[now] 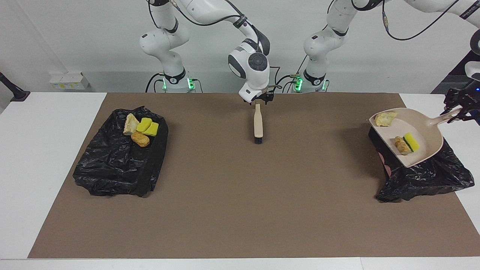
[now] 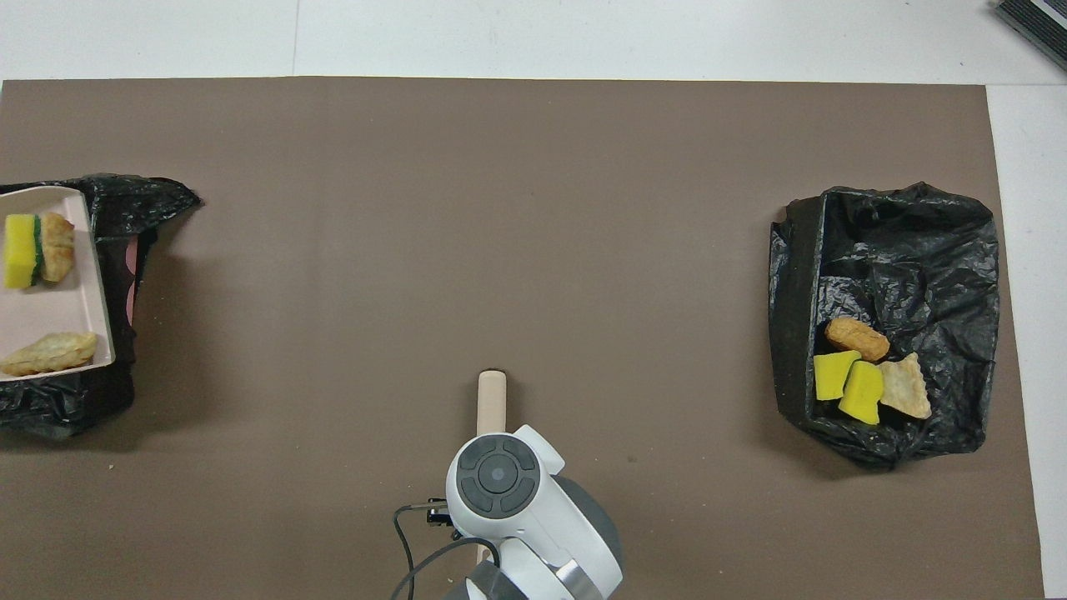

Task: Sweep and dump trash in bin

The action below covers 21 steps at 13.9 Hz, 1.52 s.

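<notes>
Brown mat (image 1: 240,210): two bin bags (image 1: 120,161).

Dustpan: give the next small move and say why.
Probably tip the dustpan so its load slides out. The left gripper holds its handle, the pan is raised over the bin at that arm's end, and the trash is still in it. The right gripper waits over the brush.

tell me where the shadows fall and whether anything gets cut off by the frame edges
Facing view: a soft shadow lies on the brown mat beside the raised dustpan, and the left gripper sits at the frame edge. Overhead view: the dustpan is cropped by the edge, its handle out of frame.
</notes>
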Available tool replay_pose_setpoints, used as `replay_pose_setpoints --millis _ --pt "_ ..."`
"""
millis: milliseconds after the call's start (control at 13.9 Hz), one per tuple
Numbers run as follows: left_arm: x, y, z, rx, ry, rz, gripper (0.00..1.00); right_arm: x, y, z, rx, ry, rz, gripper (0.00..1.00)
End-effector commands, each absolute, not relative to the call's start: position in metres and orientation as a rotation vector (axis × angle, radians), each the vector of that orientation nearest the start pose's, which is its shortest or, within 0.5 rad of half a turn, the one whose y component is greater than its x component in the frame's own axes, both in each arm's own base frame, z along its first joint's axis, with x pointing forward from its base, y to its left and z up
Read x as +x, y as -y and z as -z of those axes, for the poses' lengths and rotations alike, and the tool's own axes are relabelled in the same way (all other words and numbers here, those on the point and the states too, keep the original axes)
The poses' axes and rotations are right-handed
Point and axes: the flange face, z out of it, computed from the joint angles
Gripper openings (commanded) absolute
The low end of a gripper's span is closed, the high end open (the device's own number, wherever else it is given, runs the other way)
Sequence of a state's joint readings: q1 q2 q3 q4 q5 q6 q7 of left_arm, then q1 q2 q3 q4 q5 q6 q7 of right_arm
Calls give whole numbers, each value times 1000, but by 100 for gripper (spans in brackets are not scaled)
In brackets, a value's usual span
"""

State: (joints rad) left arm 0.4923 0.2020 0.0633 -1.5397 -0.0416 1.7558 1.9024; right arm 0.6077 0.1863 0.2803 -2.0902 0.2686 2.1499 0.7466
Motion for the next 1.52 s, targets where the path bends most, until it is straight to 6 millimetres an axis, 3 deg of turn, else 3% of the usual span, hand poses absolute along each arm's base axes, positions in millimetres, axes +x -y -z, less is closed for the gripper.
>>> replay_pose_setpoints --millis 0,144,433,722,938,1010,1227,1443 --pt "540 -346 -547 -2287 -1943 -116 0 385 -418 -352 -3040 -73 -274 100" --pt "547 -349 -556 -2123 -1917 -308 0 422 -389 -376 -3035 -141 -173 100" --pt "569 -330 -574 -1829 -1903 -468 0 495 -302 -416 -3026 -278 -11 100" --pt "587 -289 -580 -1639 -1922 -635 0 519 -257 -441 -3013 -331 68 100" --pt "586 -285 -589 -1601 -1891 -677 0 538 -226 -463 -3113 -274 193 100" --pt "588 -274 -597 -1600 -1851 -673 0 545 -214 -471 -3131 -263 208 100" --pt "587 -250 -615 -1586 -1806 -695 0 567 -157 -515 -3155 -323 183 100" --pt "580 -224 -610 -1793 -1709 -712 0 570 -85 -564 -3192 -239 165 100"
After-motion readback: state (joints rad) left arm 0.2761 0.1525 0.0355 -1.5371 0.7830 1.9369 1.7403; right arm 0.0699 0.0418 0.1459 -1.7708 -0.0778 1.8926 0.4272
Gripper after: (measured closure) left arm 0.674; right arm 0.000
